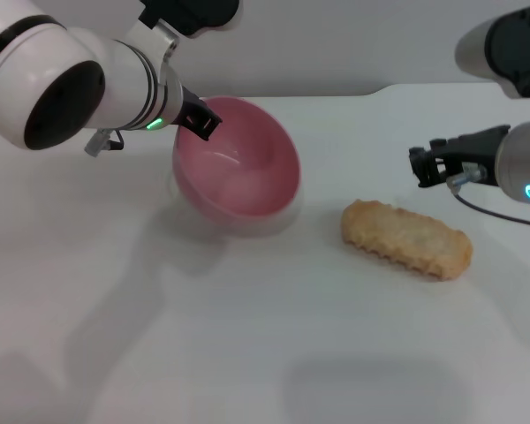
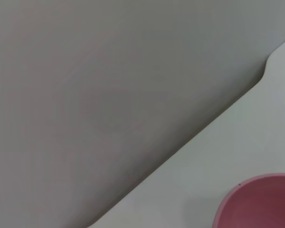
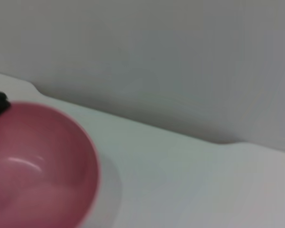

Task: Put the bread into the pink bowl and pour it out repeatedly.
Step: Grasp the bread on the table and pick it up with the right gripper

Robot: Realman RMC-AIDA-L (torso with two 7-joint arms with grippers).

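Your left gripper (image 1: 199, 119) grips the tilted pink bowl's (image 1: 238, 168) rim at 10 o'clock. The bread (image 1: 406, 238) lies flat, long axis 10-to-4. You cannot tell the right gripper's opening.

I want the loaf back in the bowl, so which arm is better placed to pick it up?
The right. Its tool hovers just beyond the bread, which lies on the table. The left tool is holding the tilted pink bowl by its rim.
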